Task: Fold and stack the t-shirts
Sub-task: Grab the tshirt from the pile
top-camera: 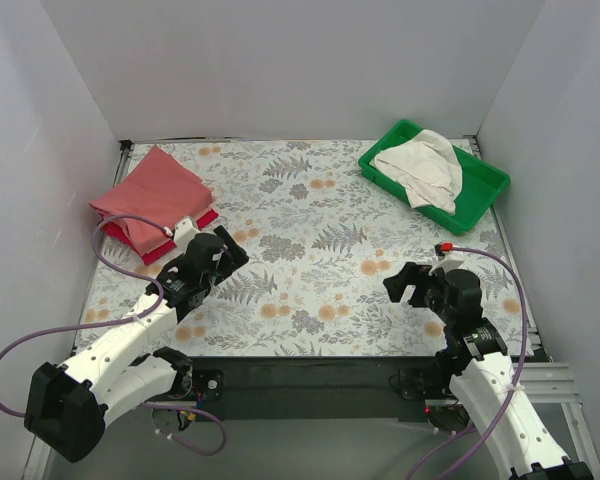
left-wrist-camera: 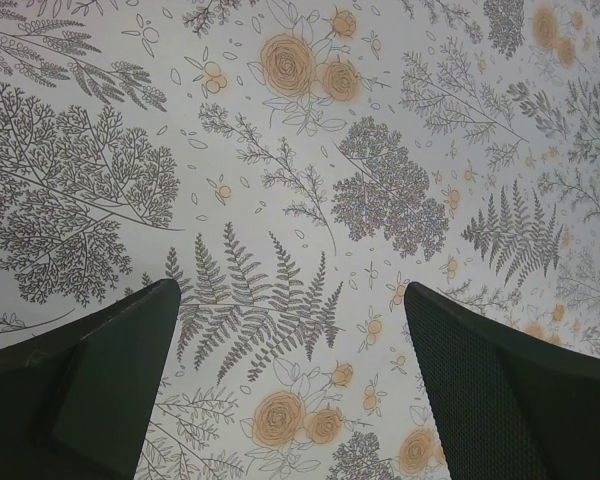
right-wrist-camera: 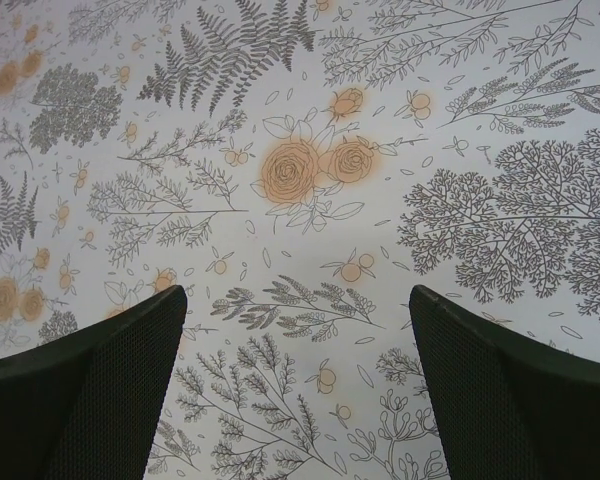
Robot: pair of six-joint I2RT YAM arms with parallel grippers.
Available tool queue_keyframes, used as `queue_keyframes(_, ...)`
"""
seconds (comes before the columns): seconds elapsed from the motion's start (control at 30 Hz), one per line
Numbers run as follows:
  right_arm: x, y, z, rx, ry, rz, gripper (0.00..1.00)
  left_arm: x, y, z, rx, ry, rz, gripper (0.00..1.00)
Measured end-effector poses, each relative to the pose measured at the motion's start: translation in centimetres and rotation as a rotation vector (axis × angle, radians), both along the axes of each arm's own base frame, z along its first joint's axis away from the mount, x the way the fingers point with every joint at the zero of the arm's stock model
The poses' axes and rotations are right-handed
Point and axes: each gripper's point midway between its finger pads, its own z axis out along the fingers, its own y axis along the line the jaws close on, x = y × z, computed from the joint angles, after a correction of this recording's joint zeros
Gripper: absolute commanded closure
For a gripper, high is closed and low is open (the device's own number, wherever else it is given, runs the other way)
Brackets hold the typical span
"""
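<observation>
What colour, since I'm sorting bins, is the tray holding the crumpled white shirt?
Green. The tray shows best in the top external view, at the table's far right.

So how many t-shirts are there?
3. A pink one lies folded on a red one at the far left; a white one sits crumpled in the green tray, far right. More may be hidden underneath.

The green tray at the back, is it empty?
No, a crumpled cream-white t-shirt lies inside the green tray, covering much of its floor.
</observation>
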Motion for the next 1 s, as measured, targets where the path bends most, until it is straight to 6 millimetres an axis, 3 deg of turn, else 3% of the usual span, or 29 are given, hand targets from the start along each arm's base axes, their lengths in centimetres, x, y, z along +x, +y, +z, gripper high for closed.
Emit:
queue_keyframes(0.43, 1.2, -0.5, 0.4, -0.007, -0.01, -0.047, 0.02, 0.0, 0.0, 0.0, -0.007, 0.001, 0.004, 0.05)
queue_keyframes(0.53, 2.5, -1.0, 1.8, -0.027, -0.007, -0.092, 0.02, 0.0, 0.0, 0.2, -0.013, -0.004, 0.007, 0.05)
queue_keyframes(0.73, 7.3, -1.6, 8.8, -0.049, -0.102, -0.174, 0.02, 0.0, 0.0, 0.2, -0.016, -0.004, 0.01, 0.05)
queue_keyframes(0.83, 10.7, -2.3, 11.9, -0.09, -0.136, -0.24, 0.02, 0.0, 0.2, 0.2, -0.01, -0.004, 0.021, 0.05)
queue_keyframes(1.0, 16.5, -4.0, 13.3, -0.183, -0.115, -0.318, 0.02, 0.0, 0.7, 0.0, 0.003, -0.002, 0.048, 0.05)
